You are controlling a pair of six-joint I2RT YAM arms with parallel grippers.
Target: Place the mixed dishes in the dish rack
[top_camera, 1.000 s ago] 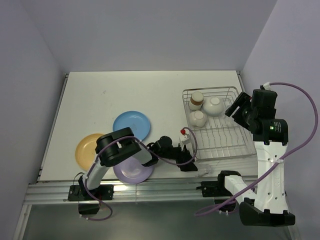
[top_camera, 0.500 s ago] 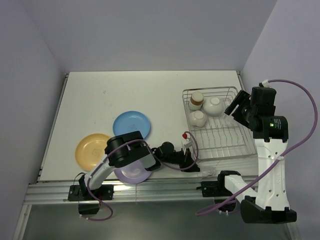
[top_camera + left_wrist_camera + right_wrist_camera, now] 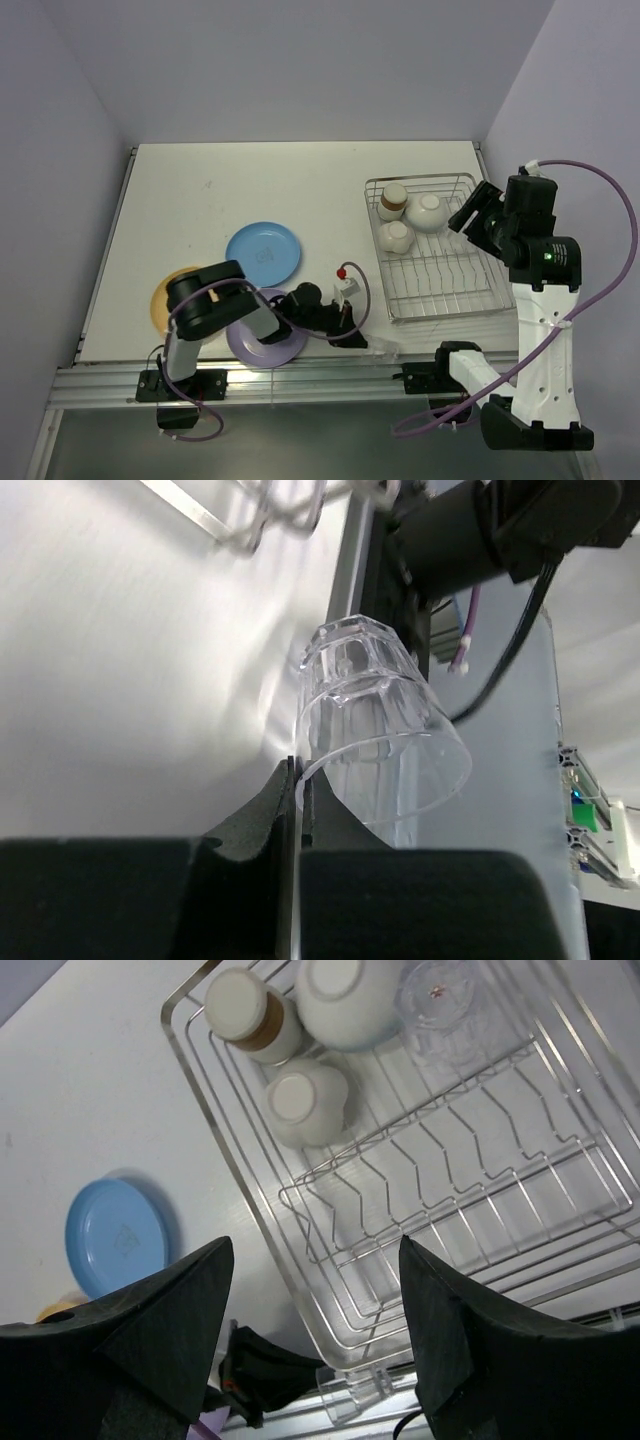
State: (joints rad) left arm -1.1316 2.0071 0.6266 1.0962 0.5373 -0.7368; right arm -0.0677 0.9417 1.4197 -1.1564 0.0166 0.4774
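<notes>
Beside the dish rack [image 3: 430,178], left claw [image 3: 297,775] pinches clear glass [image 3: 375,730] rim, base pointing away.

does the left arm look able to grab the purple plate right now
Probably not yet: the left gripper is shut on the rim of the clear glass, and its own forearm hangs over part of the purple plate.
</notes>
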